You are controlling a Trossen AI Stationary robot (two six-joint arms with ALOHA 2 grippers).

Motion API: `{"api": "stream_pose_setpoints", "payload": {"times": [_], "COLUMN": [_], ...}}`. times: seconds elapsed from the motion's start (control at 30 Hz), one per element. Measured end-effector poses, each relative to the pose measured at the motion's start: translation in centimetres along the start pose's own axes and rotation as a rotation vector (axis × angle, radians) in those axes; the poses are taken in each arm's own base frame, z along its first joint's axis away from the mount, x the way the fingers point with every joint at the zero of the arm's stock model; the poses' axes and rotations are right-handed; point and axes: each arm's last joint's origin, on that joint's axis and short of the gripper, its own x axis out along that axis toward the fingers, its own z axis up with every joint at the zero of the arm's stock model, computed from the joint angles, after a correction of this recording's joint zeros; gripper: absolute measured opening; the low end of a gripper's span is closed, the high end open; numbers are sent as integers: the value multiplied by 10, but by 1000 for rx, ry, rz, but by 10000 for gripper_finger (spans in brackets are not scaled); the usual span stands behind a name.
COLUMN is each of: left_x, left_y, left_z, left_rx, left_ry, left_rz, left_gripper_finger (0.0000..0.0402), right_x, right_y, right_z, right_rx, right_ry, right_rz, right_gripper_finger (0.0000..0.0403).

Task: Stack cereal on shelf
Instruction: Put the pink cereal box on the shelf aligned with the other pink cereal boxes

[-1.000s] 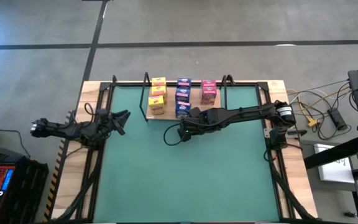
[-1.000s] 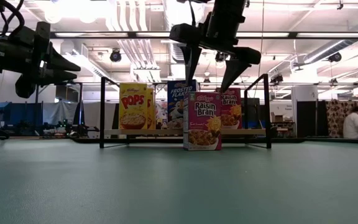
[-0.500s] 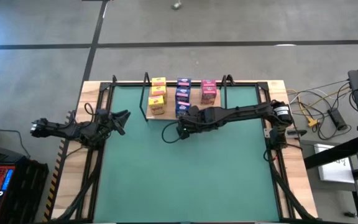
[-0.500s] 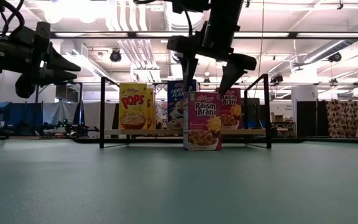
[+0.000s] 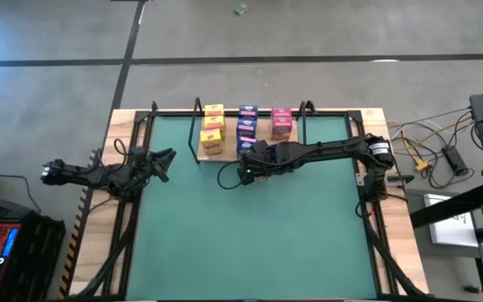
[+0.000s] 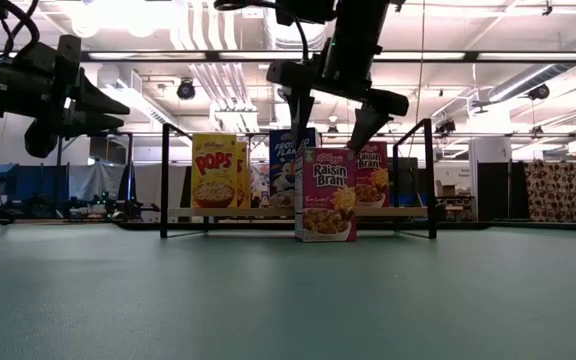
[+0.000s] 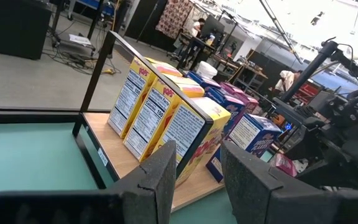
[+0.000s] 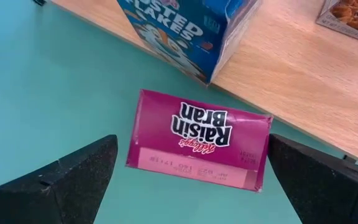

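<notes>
Right gripper (image 6: 330, 108) hovers, jaws wide apart, above the pink cereal box (image 6: 326, 195); left gripper's (image 5: 165, 158) jaws partly open

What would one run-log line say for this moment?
right claw: open above pink box on mat | left claw: partly open, waiting at left edge

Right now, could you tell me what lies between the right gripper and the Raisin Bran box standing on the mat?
Nothing: in the low view the open right gripper hangs above the Raisin Bran box, with only air between them.
</notes>
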Motion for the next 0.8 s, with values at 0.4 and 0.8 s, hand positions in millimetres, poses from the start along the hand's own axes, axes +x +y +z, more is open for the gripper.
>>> {"api": "stream_pose_setpoints", "payload": {"times": [0.4, 0.8], "left_x": [0, 0], "left_y": [0, 0], "left_z": [0, 0], "left_rx": [0, 0], "left_ry": [0, 0], "left_rz": [0, 0], "left_gripper_finger": [109, 109], "right_x": [-12, -20], "right_y": [-4, -5], "right_z": [4, 5], "right_rx": [-151, -705], "right_ry": [-46, -33], "right_rz": [6, 42], "right_gripper_finger": [400, 400]}}
